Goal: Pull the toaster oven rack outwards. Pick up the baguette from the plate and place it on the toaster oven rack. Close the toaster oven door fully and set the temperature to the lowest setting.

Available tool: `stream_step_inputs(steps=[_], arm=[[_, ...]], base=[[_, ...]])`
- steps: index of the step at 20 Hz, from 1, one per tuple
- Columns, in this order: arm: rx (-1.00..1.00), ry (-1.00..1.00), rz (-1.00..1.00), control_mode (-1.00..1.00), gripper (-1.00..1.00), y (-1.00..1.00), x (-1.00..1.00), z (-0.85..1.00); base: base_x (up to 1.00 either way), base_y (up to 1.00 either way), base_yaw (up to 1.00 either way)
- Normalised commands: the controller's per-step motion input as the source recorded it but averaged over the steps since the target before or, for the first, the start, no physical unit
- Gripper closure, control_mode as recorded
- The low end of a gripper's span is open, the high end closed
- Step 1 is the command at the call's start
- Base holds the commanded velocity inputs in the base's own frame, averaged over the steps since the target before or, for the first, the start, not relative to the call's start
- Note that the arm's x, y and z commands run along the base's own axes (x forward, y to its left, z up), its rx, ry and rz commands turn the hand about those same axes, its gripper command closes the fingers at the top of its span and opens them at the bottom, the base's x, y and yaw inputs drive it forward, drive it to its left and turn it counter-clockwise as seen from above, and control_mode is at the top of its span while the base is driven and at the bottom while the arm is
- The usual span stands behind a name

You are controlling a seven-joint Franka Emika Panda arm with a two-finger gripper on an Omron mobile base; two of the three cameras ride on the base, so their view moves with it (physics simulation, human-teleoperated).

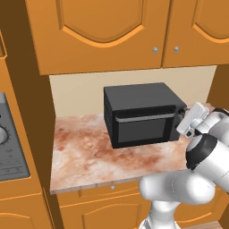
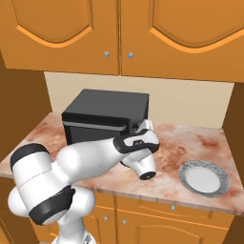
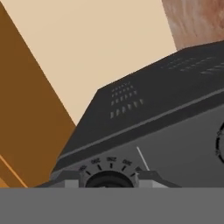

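The black toaster oven (image 1: 138,100) (image 2: 106,106) stands on the counter with its door (image 1: 141,129) shut flat and the silver handle (image 1: 145,118) along the top edge. My gripper (image 1: 182,117) (image 2: 138,127) is pressed against the control strip at the oven's right end. In the hand view a round knob (image 3: 109,176) ringed with tick marks sits between the two fingertips, which hug its sides. The pale plate (image 2: 204,178) lies bare on the counter to the right. The rack and the baguette are hidden.
Orange wall cabinets (image 1: 103,31) hang low above the oven. A tall wooden panel (image 1: 31,134) bounds the counter on the left, with a stove (image 1: 9,147) beyond it. Marbled counter (image 1: 85,156) spreads left of and before the oven. Another dial (image 3: 220,144) shows on the strip.
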Motion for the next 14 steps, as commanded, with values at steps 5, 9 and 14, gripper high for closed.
stream_step_inputs(steps=[5,9,14], arm=[[-0.19,-0.06,-0.01,-1.00,1.00,0.26,0.00,-0.01],[-0.20,-0.23,0.00,-1.00,1.00,0.22,-0.02,-0.04],[-0.22,-0.14,0.00,-1.00,1.00,0.22,0.00,-0.16]], base=[[0.00,0.00,0.00],[0.00,0.00,0.00],[0.00,0.00,0.00]])
